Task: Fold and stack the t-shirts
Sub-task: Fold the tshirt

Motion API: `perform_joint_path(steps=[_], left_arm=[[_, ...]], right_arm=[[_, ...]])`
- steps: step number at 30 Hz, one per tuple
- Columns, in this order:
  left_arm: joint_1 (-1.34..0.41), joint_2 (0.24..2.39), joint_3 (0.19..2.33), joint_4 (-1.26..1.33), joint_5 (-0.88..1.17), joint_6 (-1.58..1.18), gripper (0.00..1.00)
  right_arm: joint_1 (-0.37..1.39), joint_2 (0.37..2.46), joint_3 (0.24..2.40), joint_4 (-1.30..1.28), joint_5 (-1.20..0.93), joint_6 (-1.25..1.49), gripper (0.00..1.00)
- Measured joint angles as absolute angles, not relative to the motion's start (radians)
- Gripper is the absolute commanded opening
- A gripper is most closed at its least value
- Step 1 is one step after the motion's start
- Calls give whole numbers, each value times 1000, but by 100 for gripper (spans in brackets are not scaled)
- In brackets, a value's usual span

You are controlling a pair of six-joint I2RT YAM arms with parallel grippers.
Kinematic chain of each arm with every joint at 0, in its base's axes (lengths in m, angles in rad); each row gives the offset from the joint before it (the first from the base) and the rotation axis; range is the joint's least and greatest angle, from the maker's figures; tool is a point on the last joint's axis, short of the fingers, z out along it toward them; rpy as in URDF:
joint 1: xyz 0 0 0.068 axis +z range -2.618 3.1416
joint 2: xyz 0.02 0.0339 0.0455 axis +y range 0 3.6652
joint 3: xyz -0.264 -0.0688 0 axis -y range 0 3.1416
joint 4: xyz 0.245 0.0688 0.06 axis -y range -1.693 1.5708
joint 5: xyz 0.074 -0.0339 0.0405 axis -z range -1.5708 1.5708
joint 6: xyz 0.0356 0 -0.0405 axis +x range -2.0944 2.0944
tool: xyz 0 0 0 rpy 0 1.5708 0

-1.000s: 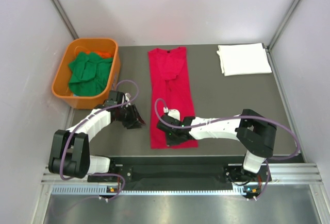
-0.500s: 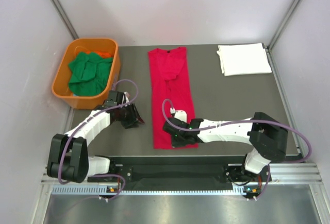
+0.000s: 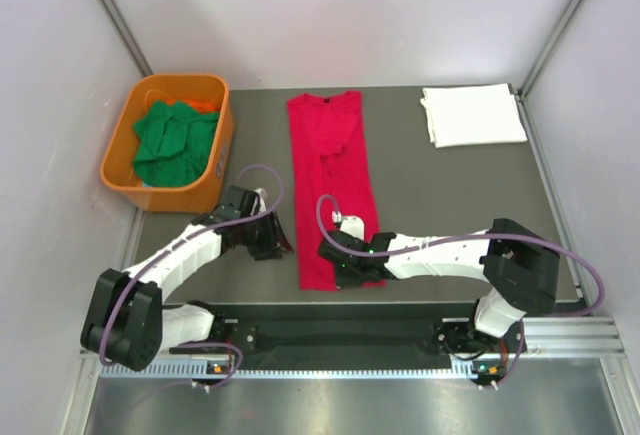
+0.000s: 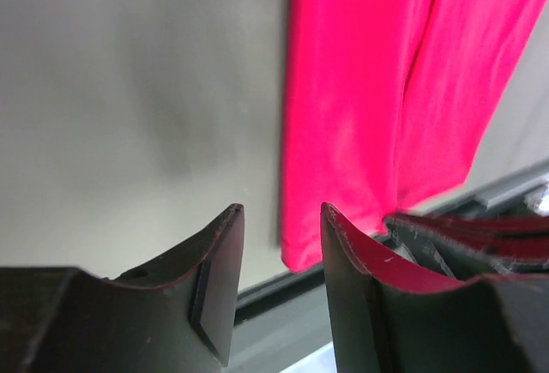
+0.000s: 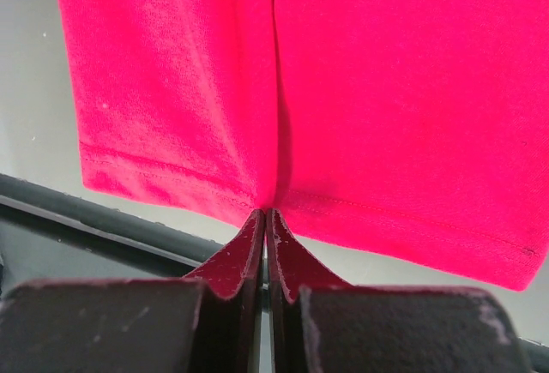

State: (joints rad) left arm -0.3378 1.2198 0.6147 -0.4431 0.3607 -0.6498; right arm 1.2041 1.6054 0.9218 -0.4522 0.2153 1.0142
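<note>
The red t-shirt (image 3: 335, 175) lies as a long narrow strip down the middle of the table, collar at the far end. My right gripper (image 3: 340, 273) is shut at its near hem; in the right wrist view the fingertips (image 5: 267, 212) pinch the hem where the red cloth (image 5: 386, 90) creases. My left gripper (image 3: 283, 245) stands open just left of the shirt's near left corner, with nothing between its fingers (image 4: 281, 210); the red cloth (image 4: 360, 90) lies ahead of them. A folded white t-shirt (image 3: 472, 115) rests at the far right. Green t-shirts (image 3: 175, 140) are heaped in the tub.
The orange plastic tub (image 3: 215, 170) stands at the far left of the table, close behind my left arm. The table's near edge and a black rail (image 3: 330, 333) run just on the near side of both grippers. Walls close in the left, right and far sides.
My left gripper has moved right and nearer, up to the red shirt's near left corner, and its jaws have widened a little. My right gripper drew the hem slightly rightwards.
</note>
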Motion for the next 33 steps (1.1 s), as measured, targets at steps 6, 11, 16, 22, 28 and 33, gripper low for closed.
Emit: perform_joint_path(steps=[6, 11, 16, 22, 28, 33], left_arm=[[-449, 1172, 509, -411, 358, -749, 45], [-484, 1138, 454, -371, 356, -823, 45], [-511, 1137, 410, -294, 362, -893, 44], [-553, 1137, 394, -249, 353, -949, 39], [-580, 1150, 377, -225, 345, -989, 0], [-582, 1162, 450, -356, 285, -953, 0]], right_arm=[[1205, 1604, 921, -449, 215, 1014, 0], [1205, 1597, 906, -435, 212, 1015, 0], [1205, 1597, 896, -426, 212, 1015, 0], [1205, 1585, 896, -424, 212, 1015, 0], [1205, 1584, 896, -419, 210, 1015, 0], [1205, 1581, 896, -406, 198, 1018, 0]])
